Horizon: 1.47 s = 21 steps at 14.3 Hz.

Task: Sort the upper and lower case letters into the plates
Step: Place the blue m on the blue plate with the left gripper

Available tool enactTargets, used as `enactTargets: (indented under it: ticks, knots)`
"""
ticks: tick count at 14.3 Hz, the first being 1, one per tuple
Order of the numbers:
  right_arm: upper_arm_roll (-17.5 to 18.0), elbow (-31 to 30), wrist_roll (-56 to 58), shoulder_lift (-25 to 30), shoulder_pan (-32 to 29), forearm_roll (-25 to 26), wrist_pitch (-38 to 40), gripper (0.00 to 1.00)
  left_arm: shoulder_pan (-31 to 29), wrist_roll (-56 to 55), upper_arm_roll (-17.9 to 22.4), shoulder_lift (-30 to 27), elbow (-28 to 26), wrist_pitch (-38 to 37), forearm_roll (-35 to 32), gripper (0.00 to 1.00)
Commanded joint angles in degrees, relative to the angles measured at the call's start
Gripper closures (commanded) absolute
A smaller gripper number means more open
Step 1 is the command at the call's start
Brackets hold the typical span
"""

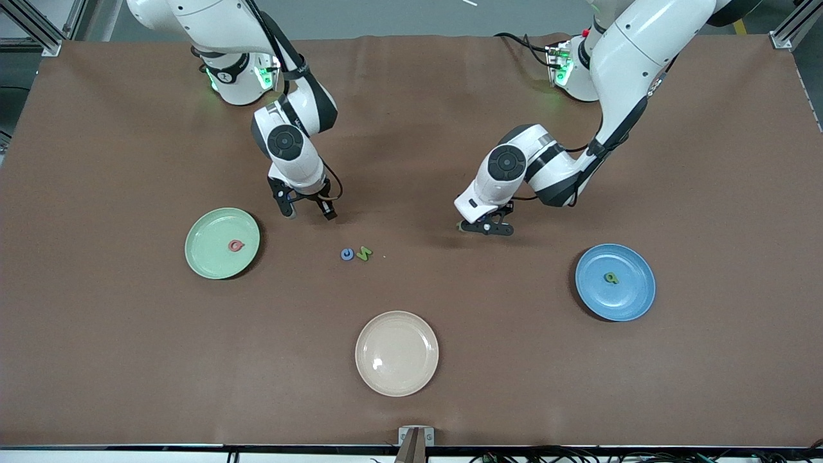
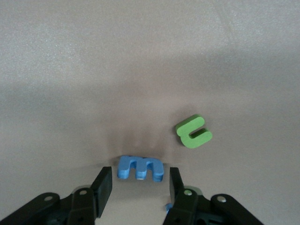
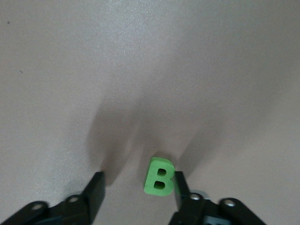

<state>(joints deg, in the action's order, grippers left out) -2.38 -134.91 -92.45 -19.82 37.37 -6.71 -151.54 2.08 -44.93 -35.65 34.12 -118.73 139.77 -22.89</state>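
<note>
A brown, matte cloth-like table (image 1: 128,360) carried three round shallow plates. Toward the right arm's end, the pale green plate (image 1: 209,257) held one small red letter (image 1: 236,245). The right gripper (image 1: 307,211) hung low with its fingers apart; only its wrist view showed a chunky green B (image 3: 160,176) standing between them, against one finger (image 3: 180,186). A blue letter (image 1: 347,254) and a green N (image 1: 364,253) lay together mid-table. The cream plate (image 1: 397,379) sat bare, nearest the front camera. The left gripper (image 1: 487,227) was spread around a blue m (image 2: 140,168), a green letter (image 2: 193,131) nearby, both seen in its wrist view. The blue plate (image 1: 627,302) held one green letter (image 1: 611,278)
</note>
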Motion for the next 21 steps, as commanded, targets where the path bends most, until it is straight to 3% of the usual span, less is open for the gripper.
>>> enactTargets:
  ticks: [1, 2, 9, 12, 14, 15, 18, 20, 21]
  knots:
    - [-0.3, -2.5, -0.9, 2.2, 0.6, -0.4, -0.4, 0.42, 0.3, -1.2, 0.2, 0.9, 1.3, 0.4, -1.4, 0.43]
    - [-0.3, -2.5, -0.8, 2.2, 0.6, -0.4, -0.2, 0.49, 0.3, -1.3, 0.2, 1.0, 1.5, 0.4, -1.4, 0.43]
    - [-0.4, -2.5, -0.4, 2.3, 0.5, -0.1, 0.0, 0.62, 0.3, -1.3, 0.2, 1.9, 1.9, 0.4, -2.7, 0.45]
    - [-0.4, -2.5, -0.4, 2.2, 0.5, 0.0, 0.0, 0.73, 0.3, -1.3, 0.2, 1.9, 1.9, 0.4, -2.8, 0.49]
    - [-0.4, -2.5, -0.4, 2.2, 0.5, 0.0, -0.1, 0.95, 0.3, -1.2, 0.2, 2.0, 1.8, 0.3, -2.8, 0.59]
    - [-0.4, -2.5, -0.4, 2.2, 0.5, 0.1, -0.2, 0.99, 0.3, -1.2, 0.2, 2.0, 1.9, 0.3, -2.8, 0.67]
    - [-0.4, -2.1, -0.3, 2.1, 0.5, 0.3, -0.5, 1.0, -0.8, -1.0, 0.3, 1.5, 2.4, 0.1, -2.8, 0.94]
    - [-0.4, -2.1, -0.2, 2.0, 0.5, 0.3, -0.4, 0.99, -1.7, -0.8, 0.3, 0.2, 3.8, -0.7, -2.7, 0.99]
    - [-0.4, -2.0, -0.1, 2.0, 0.4, 0.3, 0.0, 0.88, -3.2, -0.5, 0.2, -0.5, 4.5, -1.2, -2.8, 0.99]
